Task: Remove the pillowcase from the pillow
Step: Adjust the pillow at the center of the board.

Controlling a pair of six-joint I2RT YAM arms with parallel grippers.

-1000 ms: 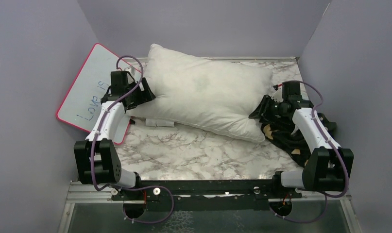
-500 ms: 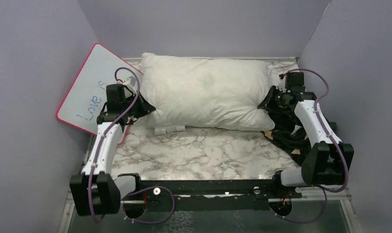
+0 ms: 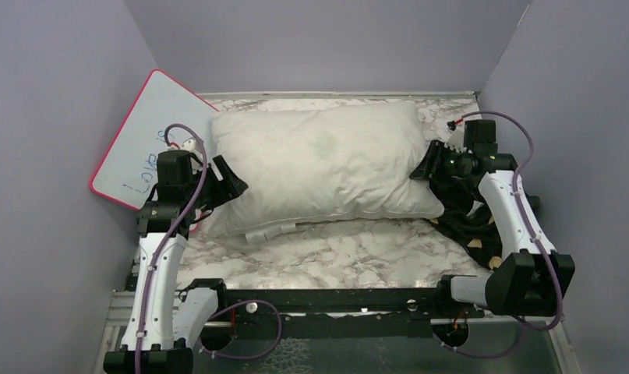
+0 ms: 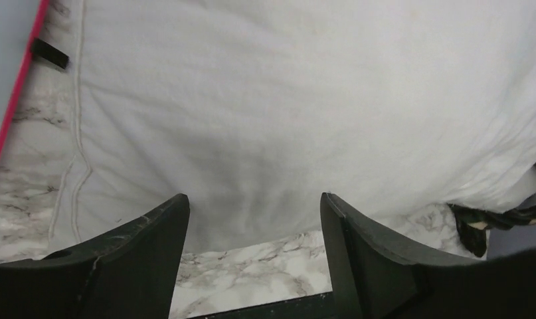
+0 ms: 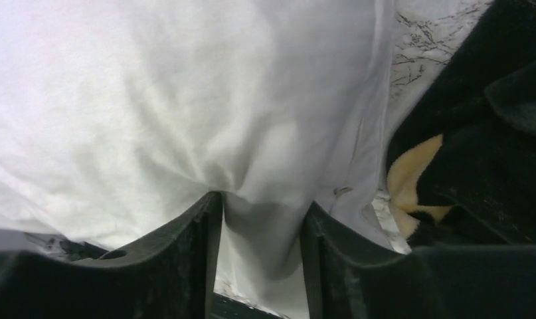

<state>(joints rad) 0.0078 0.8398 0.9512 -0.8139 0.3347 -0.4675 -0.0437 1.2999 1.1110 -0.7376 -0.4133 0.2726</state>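
The plump off-white pillow (image 3: 326, 167) lies bare and flat across the marble table. The black pillowcase (image 3: 471, 226) with tan motifs is heaped at the right, under my right arm and against the pillow's right end; it also shows as the pillowcase (image 5: 491, 119). My left gripper (image 3: 229, 183) stands open at the pillow's left end. In the left wrist view the pillow's near edge shows between the left gripper's fingertips, with marble only below it. My right gripper (image 5: 262, 203) is at the right end, jaws apart with a loose fold of the pillow (image 5: 152, 100) between them.
A pink-rimmed whiteboard (image 3: 151, 128) leans against the left wall behind my left arm. Purple walls close in the table on the left, back and right. A small white tag (image 3: 268, 231) sticks out from the pillow's near edge. Bare marble (image 3: 334, 253) lies in front.
The pillow has swung from a tilted pose to lie straight and flat. My left gripper closed on its left end, then opened and drew back toward me. The right jaws have widened.
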